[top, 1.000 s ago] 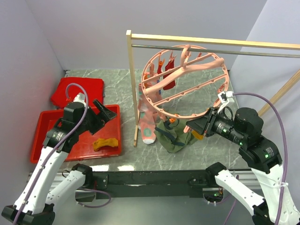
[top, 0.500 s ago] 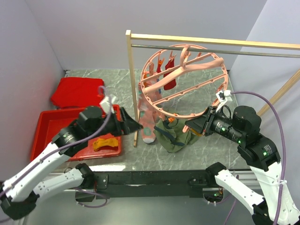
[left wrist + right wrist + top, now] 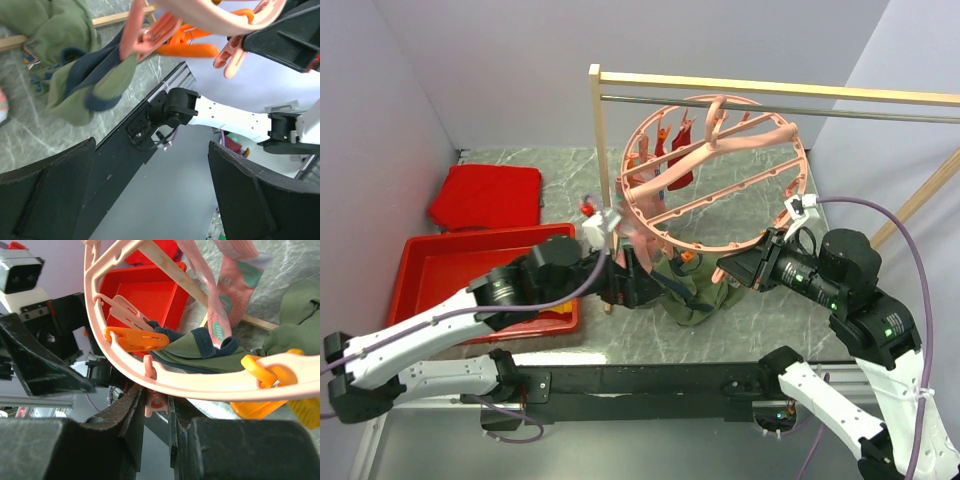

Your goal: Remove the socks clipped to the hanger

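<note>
The salmon-pink hanger [image 3: 715, 170] hangs tilted from the rack rail. Red socks [image 3: 682, 165] are clipped at its far side. A pink sock with teal marks [image 3: 638, 250] and a dark olive sock [image 3: 698, 295] hang from its near edge down to the table. My left gripper [image 3: 638, 285] is open and empty beside the olive sock. In the left wrist view [image 3: 150, 190] that sock [image 3: 75, 75] hangs from a pink clip [image 3: 150, 35] above the fingers. My right gripper [image 3: 735, 268] is shut on a small pink clip [image 3: 159, 405] under the hanger ring [image 3: 150, 372].
The wooden rack post [image 3: 603, 190] stands just left of the hanger. A red tray [image 3: 430, 260] and a flat red slab [image 3: 485, 195] lie at the left. Orange clips [image 3: 135, 338] hang from the ring. The right arm's base shows below in the left wrist view [image 3: 220, 115].
My left arm has swung right from above the red tray to the hanger's near edge by the olive sock. It now covers the mustard sock in the tray. The right gripper has held still.
</note>
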Available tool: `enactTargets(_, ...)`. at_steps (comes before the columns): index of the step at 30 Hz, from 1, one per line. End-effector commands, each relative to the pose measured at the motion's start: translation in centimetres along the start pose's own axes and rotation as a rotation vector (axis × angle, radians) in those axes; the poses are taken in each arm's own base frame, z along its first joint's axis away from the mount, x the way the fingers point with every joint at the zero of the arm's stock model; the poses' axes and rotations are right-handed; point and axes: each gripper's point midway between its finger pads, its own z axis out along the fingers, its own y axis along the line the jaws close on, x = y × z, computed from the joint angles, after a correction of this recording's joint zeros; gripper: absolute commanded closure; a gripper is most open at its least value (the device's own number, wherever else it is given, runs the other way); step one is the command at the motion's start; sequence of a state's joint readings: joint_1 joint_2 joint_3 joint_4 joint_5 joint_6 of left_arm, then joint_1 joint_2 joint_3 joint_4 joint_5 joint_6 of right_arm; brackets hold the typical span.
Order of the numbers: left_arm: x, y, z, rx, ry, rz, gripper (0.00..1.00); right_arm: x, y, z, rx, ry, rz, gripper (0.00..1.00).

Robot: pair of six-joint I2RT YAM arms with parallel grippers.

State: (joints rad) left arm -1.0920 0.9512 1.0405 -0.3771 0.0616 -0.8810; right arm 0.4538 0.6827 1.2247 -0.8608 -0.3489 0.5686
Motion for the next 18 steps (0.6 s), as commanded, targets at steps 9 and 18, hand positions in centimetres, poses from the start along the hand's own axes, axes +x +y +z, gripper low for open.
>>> enactTargets(9,-2.5,-1.0,2.4,-0.052,-0.083,0.077,0.03,0.2,1.0,-0.4,-0.048,0.006,0.007,0.87)
enactTargets(18,-1.2,5.9,6.0,-0.398,-0.034,0.083,0.01,-0.2,2.9,-0.4,-0.137,0.025,0.002,0.84)
